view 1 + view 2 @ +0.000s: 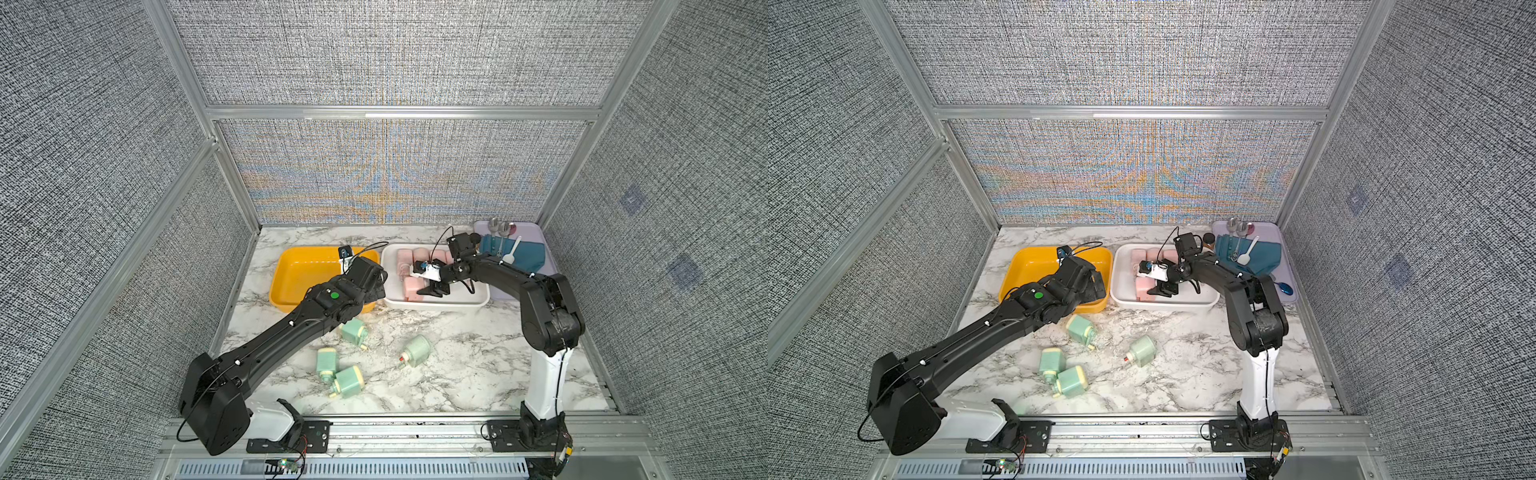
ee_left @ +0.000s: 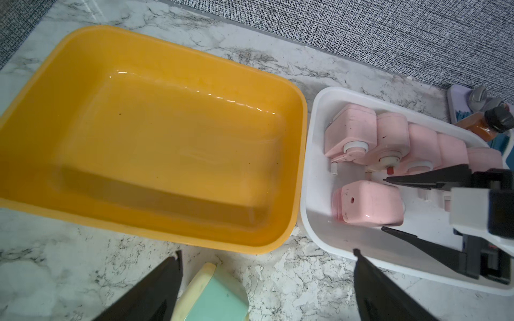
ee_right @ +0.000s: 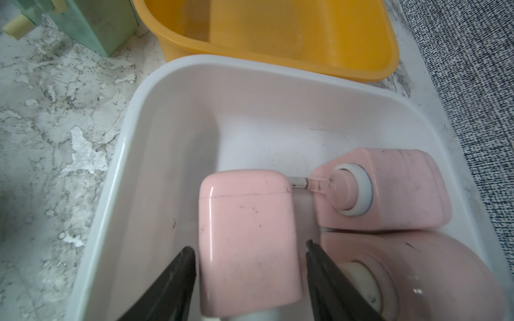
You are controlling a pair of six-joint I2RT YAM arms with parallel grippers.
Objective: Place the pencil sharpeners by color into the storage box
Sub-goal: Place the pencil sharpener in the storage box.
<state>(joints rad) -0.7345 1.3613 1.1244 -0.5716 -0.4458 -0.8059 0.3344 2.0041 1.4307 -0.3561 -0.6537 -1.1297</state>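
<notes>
Pinks (image 2: 350,133): you are seeing six lying in white box (image 1: 436,305); four greens (image 1: 417,351) lying before it, yellow box (image 1: 307,270) sitting bare beside it. Right gripper (image 3: 249,246) straddling one pink (image 3: 247,211), clamp unclear; left gripper (image 2: 267,251) gaping wide.

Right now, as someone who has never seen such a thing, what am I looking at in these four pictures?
These are two robot arms bolted to the near edge of a marble table. Two pictures look down on the whole scene from above; the other two come from a small camera on each arm's wrist, looking along its pinching tool. On the table lie four green pencil sharpeners, an empty yellow tub and a white tub holding the pink sharpeners. A tray of odds and ends sits at the back. The left tool is wide open and holds nothing, near a green one. The right tool reaches into the white tub, its fingers either side of one pink sharpener; whether they pinch it, I cannot tell.
</notes>
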